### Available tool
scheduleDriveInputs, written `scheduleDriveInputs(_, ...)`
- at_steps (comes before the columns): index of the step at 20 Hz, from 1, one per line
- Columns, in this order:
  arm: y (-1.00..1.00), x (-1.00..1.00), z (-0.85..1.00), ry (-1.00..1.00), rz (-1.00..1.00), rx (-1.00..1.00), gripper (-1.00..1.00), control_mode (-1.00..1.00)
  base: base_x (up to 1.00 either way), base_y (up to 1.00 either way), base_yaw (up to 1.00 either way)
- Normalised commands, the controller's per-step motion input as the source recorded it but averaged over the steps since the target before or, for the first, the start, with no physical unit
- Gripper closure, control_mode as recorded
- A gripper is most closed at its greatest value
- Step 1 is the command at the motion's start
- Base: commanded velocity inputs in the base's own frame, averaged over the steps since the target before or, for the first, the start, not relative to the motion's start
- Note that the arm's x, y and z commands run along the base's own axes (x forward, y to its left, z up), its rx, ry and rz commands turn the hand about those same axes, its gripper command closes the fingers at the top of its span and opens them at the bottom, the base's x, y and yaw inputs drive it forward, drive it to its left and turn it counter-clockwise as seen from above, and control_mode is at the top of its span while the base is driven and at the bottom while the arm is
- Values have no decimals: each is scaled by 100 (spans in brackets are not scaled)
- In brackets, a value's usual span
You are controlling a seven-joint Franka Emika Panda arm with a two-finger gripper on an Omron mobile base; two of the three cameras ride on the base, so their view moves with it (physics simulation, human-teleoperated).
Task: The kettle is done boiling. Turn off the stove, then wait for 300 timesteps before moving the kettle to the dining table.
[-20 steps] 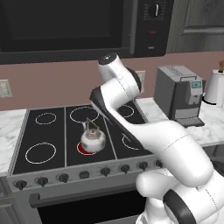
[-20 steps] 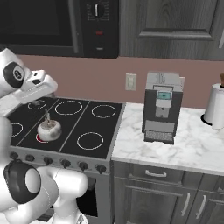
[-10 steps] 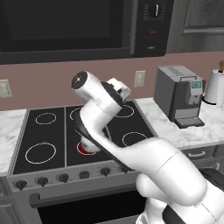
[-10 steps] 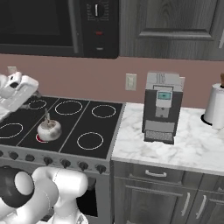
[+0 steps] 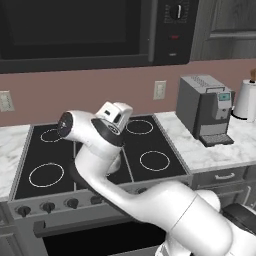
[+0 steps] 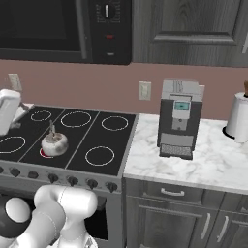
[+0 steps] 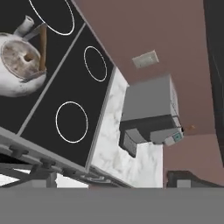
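The kettle [image 6: 54,143], small and silvery-white with a thin brown wire handle, stands on the front middle burner of the stove [image 6: 99,156], and a red glow shows under it. From the hand's camera the kettle [image 7: 19,65] lies at the upper left, seen from above. My gripper [image 5: 116,117] hovers over the cooktop [image 5: 150,161], left of the kettle and well above it, open and holding nothing. At the left edge of the right base view the gripper [image 6: 7,114] shows as a white block. My arm hides the kettle in the left base view. The dining table is out of view.
Dark knobs [image 6: 72,180] line the stove's grey front. A grey coffee machine [image 6: 179,118] stands on the marble counter [image 6: 213,164] right of the stove, with a white paper towel roll [image 6: 239,116] further right. A black microwave [image 5: 80,30] hangs above the cooktop.
My arm has swung left and down over the cooktop, carrying the hand lower and further left. The kettle has stayed in place.
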Motion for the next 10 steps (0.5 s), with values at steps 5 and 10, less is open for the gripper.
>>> scheduleDriveInputs(5, 36, -22, -7, 0, 11, -21, -100, -100, 0, 0, 0)
scheduleDriveInputs(10, 33, -20, -10, 0, 11, -20, -100, -100, 0, 0, 0)
